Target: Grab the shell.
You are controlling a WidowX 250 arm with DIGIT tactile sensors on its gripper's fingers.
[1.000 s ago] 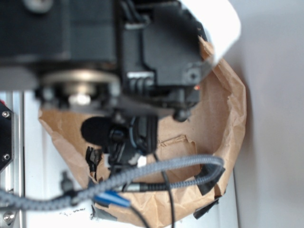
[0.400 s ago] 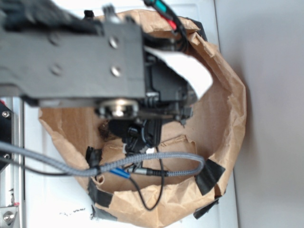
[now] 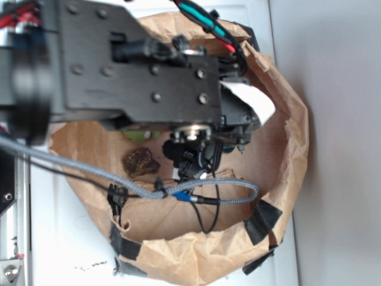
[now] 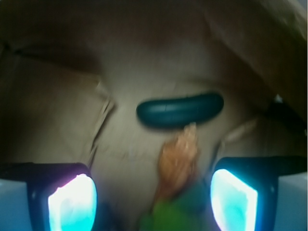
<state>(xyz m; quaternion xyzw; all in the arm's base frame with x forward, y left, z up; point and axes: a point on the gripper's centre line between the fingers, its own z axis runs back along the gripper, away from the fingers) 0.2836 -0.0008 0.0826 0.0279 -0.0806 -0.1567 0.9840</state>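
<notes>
Orange-tan ribbed spiral shell (image 4: 179,163) lies centre-low in wrist frame, between spread pads (image 4: 72,202) of open, empty end effector (image 4: 153,202), nearer right pad; long axis runs up-frame, tip toward dark green sausage-shaped object (image 4: 180,109).

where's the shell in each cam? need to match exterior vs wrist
Exterior: the shell is not visible; the arm and wrist block the middle of the paper bag, where only the brown rock and a sliver of the green plush show.
Wrist: shell sits low centre, between the two fingers, tip pointing up toward a dark green curved object; blurred.
Shared landmark: the green plush, bottom centre in wrist, beside the shell.
</notes>
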